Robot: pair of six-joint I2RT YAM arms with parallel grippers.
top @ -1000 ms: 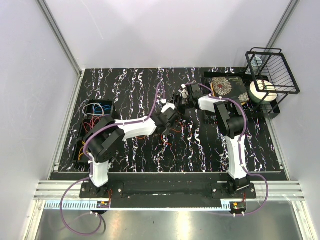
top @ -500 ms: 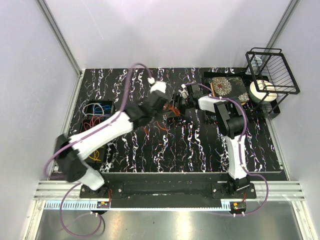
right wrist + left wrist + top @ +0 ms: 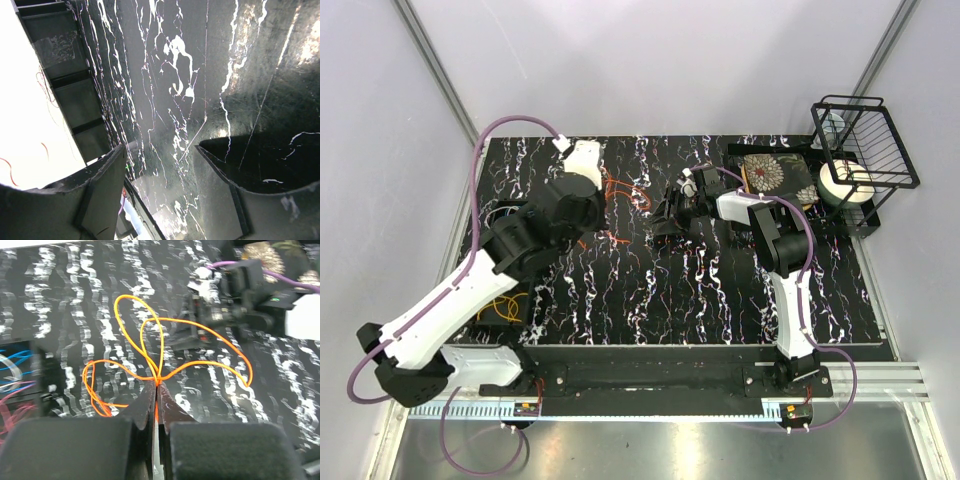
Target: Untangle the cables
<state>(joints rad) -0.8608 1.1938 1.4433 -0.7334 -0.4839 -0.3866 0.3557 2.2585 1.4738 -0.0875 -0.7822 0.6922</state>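
Step in hand: carrying one orange cable (image 3: 162,345), already apart from the rest, left to the bin (judgement).
Left gripper (image 3: 156,387): closed, pinching the orange cable where several of its strands cross.
Right gripper (image 3: 157,150): open, nothing between its fingers; it sits low over the tabletop (image 3: 720,300), just right of the orange loops.
Orange cable position: far left-centre of the tabletop, between the two grippers. Four or five loose loops fan out from the pinch point. The widest loop reaches toward the right gripper.
Contact with tabletop: cannot be told from these views.
Other cables (image 3: 510,218): blue, red and orange coils lie in the bin (image 3: 483,262) at the left edge, well apart from the held cable.
Progress: late (judgement); the other coils are already sorted in the bin.
Recommended grip: keep the left gripper's hold alone; the right gripper isn't needed.
Recommended motion: carry the cable left with the left gripper, over the bin.
Height: keep the cable high enough to clear the bin's edge.
Risk: the left gripper pinches several strands together; a hard pull could tighten the crossing into a knot.
Check: confirm the cable is over the bin before releasing.
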